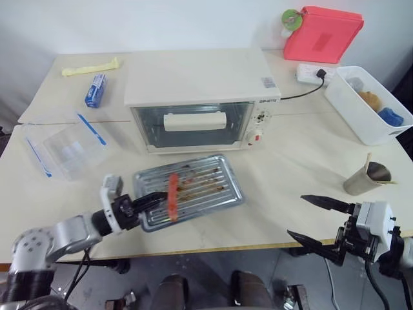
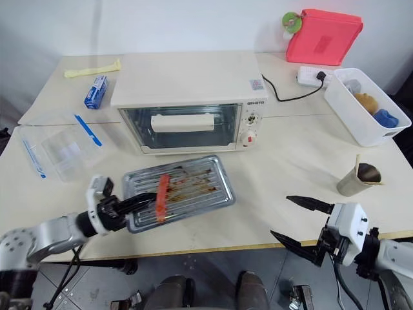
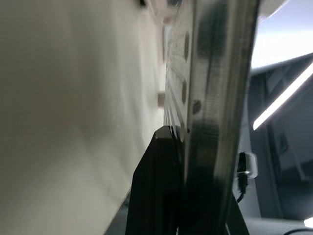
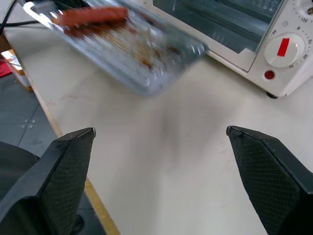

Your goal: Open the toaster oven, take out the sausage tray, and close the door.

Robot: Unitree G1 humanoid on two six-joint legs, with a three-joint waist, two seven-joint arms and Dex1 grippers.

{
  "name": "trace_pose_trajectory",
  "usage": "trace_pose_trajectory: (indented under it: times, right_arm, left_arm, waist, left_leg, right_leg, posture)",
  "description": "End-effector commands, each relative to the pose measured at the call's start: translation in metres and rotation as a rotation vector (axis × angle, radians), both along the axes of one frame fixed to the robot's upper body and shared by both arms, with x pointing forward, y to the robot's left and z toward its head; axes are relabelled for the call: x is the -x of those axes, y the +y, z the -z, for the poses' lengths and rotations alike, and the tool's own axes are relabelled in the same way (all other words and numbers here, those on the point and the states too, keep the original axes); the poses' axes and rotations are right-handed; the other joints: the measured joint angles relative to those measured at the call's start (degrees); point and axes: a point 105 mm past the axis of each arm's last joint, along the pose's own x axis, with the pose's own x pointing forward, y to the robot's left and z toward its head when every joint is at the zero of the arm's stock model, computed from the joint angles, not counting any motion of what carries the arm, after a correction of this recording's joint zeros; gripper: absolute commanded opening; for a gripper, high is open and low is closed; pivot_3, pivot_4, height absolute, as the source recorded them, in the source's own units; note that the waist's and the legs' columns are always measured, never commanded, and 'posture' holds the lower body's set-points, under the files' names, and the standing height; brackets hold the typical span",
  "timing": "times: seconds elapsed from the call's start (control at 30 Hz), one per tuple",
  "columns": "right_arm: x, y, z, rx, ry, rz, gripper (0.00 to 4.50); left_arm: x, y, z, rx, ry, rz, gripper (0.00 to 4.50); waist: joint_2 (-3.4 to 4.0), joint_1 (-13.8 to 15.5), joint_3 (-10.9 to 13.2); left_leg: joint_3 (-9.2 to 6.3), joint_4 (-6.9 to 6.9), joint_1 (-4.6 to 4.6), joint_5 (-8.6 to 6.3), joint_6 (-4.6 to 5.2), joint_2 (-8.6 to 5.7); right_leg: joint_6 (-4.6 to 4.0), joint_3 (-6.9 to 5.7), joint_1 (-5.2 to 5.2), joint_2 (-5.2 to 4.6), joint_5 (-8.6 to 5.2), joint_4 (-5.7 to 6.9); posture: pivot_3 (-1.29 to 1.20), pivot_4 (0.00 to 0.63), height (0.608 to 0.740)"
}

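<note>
We are gripping the sausage tray (image 1: 188, 190) by its left edge with our left gripper (image 1: 146, 201), just over the table (image 1: 284, 194) before the toaster oven (image 1: 200, 100), whose door (image 1: 192, 124) is shut. Our right gripper (image 1: 316, 219) is standing wide open, empty.

Sausage tray (image 4: 122, 49) motion-blurred; knob panel (image 4: 288, 49) edge-cropped.

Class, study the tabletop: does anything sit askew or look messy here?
Yes. The sausage tray is held skewed to the table edge in front of the shut toaster oven, its ribbed bottom grease-stained. The left gripper pinches its rim. The clear plastic box also lies at an angle.
</note>
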Motion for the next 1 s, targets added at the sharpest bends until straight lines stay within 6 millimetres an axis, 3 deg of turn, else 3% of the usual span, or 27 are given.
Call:
trace_pose_trajectory:
  times: [0.03,0.23,0.3,0.43,0.63,0.8,0.9,1.0]
  right_arm:
    - [0.003,0.004,-0.010,0.003,-0.057,0.009,4.49]
    - [0.003,0.010,-0.009,0.000,-0.062,0.017,4.49]
    - [0.003,0.011,-0.009,-0.005,-0.064,0.018,4.49]
    - [0.002,0.013,-0.008,-0.005,-0.057,0.008,4.50]
    - [-0.003,0.014,-0.008,0.005,-0.048,-0.032,4.50]
    - [-0.006,0.011,-0.009,0.018,-0.039,-0.077,4.50]
    - [-0.012,0.009,-0.010,0.012,-0.028,-0.099,4.50]
    - [-0.018,0.011,-0.014,-0.002,-0.014,-0.154,4.50]
  left_arm:
    - [-0.009,-0.014,0.003,-0.039,-0.014,0.054,0.00]
    - [-0.025,-0.033,0.016,-0.154,-0.058,0.070,0.00]
    - [-0.021,-0.037,0.014,-0.126,-0.071,0.099,0.00]
    - [-0.028,-0.026,0.017,-0.191,-0.119,0.022,0.89]
    - [-0.023,0.012,0.007,-0.317,-0.243,-0.034,2.78]
    - [-0.015,0.061,-0.024,-0.426,-0.647,-0.152,4.31]
    - [0.008,0.089,-0.016,-0.544,-0.745,-0.071,4.49]
    - [0.028,0.110,-0.026,-0.660,-0.967,-0.043,4.49]
  waist:
    - [0.00,0.13,0.00]
    - [0.07,0.54,-0.04]
    - [0.12,0.74,-0.07]
    - [0.12,0.85,-0.07]
    - [0.12,-0.24,-0.07]
    - [0.15,-0.85,-0.08]
    - [0.10,-1.24,-0.06]
    - [0.12,-1.15,-0.05]
  left_leg:
    - [0.08,0.03,-0.02,0.01,-0.01,-0.01]
    - [0.26,0.06,-0.02,0.08,-0.02,-0.05]
    - [0.20,0.09,0.02,0.11,0.00,-0.07]
    - [0.13,0.14,0.04,0.11,0.01,-0.08]
    - [0.12,0.07,0.00,0.10,-0.07,0.04]
    - [0.32,-0.14,-0.01,0.11,-0.15,0.14]
    - [0.65,-0.25,-0.06,0.10,-0.16,0.21]
    - [0.80,-0.40,-0.06,0.05,-0.09,0.21]
  right_leg:
    - [0.01,-0.01,-0.01,0.00,0.01,0.01]
    - [0.05,-0.04,0.08,0.00,0.03,-0.02]
    - [0.07,-0.05,0.18,-0.01,0.04,-0.18]
    - [0.09,-0.07,0.26,-0.03,0.05,-0.28]
    - [0.10,-0.12,0.10,0.01,0.05,-0.11]
    - [0.08,-0.10,-0.21,0.03,0.04,-0.08]
    - [0.03,-0.15,-0.34,0.04,0.01,-0.16]
    - [0.00,-0.15,-0.37,-0.01,0.00,-0.38]
  posture:
    - [0.00,0.150,0.740]
    - [0.00,0.150,0.740]
    - [0.00,0.150,0.740]
    - [0.00,0.150,0.740]
    - [0.00,0.150,0.740]
    - [0.00,0.150,0.740]
    - [0.00,0.150,0.740]
    - [0.00,0.150,0.740]
